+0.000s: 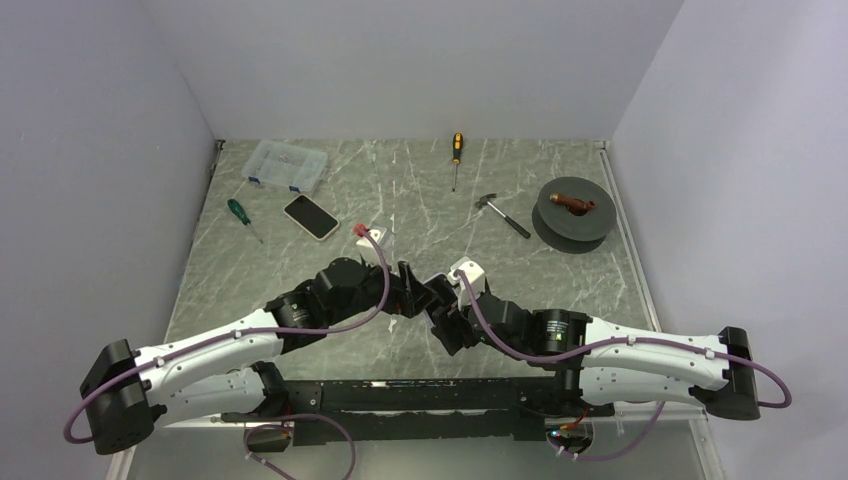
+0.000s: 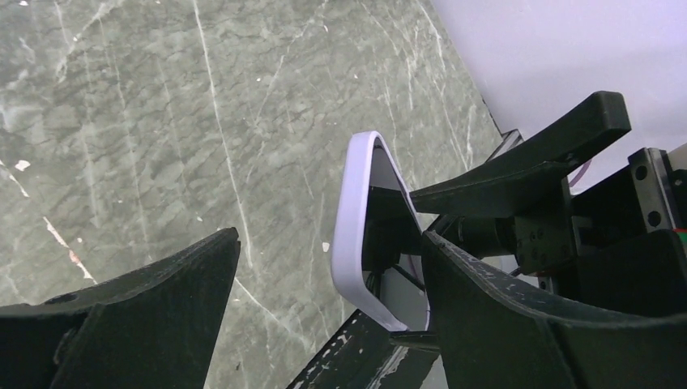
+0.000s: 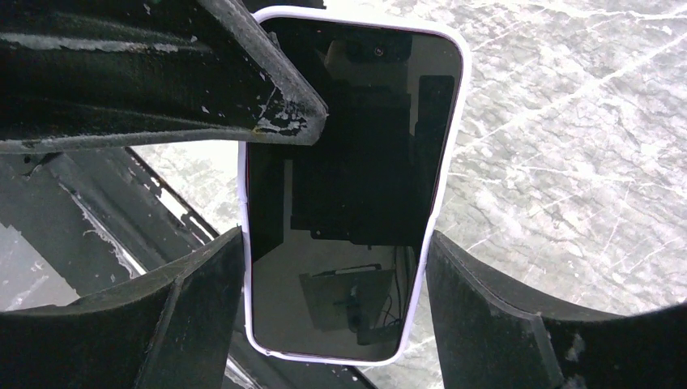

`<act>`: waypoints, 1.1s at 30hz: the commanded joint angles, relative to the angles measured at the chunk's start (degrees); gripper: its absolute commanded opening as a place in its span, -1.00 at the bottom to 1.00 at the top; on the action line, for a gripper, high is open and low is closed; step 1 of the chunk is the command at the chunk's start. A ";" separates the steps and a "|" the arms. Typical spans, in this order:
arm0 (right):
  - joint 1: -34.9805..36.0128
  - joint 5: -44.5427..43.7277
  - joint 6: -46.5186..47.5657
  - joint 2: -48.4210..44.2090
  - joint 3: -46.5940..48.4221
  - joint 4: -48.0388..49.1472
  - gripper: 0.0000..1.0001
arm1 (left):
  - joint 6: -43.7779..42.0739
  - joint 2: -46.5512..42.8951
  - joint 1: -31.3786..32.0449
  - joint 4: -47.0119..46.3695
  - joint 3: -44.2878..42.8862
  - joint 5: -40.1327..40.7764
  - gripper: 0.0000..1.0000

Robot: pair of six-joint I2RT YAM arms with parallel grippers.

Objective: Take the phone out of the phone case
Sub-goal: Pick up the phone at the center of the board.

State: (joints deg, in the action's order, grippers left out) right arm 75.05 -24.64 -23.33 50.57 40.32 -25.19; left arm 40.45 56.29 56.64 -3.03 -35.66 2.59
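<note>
The phone (image 3: 352, 162), with its dark screen towards the right wrist camera, sits in a pale lavender phone case (image 3: 448, 162). My right gripper (image 3: 334, 243) is shut on the case, one finger on each long edge, holding it above the table. My left gripper (image 2: 330, 237) is open. The case's edge (image 2: 350, 219) stands between its fingers, close to the right-hand finger (image 2: 518, 316) and far from the other. One left finger (image 3: 202, 73) crosses the phone's upper left corner in the right wrist view. In the top view both grippers meet at mid-table (image 1: 430, 290) and hide the phone.
A second dark phone (image 1: 311, 216) lies at the back left. Near it are a green screwdriver (image 1: 240, 215) and a clear plastic box (image 1: 287, 165). A yellow-handled screwdriver (image 1: 457, 155), a hammer (image 1: 500, 213) and a grey spool (image 1: 573, 210) lie at the back right.
</note>
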 commanded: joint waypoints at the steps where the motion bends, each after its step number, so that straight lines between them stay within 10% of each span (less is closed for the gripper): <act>1: 0.43 -2.31 0.30 -1.74 1.58 5.20 -1.00 | 1.92 0.74 -0.19 -6.23 -1.67 -2.06 0.74; 33: 0.63 -1.11 -1.41 -2.51 1.52 7.28 -1.00 | 5.03 3.33 -0.32 -13.36 0.80 -6.99 -0.03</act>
State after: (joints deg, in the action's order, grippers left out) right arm 75.22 -24.99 -24.05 49.76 40.32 -23.38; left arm 44.88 59.86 56.55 -13.08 -35.51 -3.40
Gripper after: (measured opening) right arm 0.752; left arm 0.511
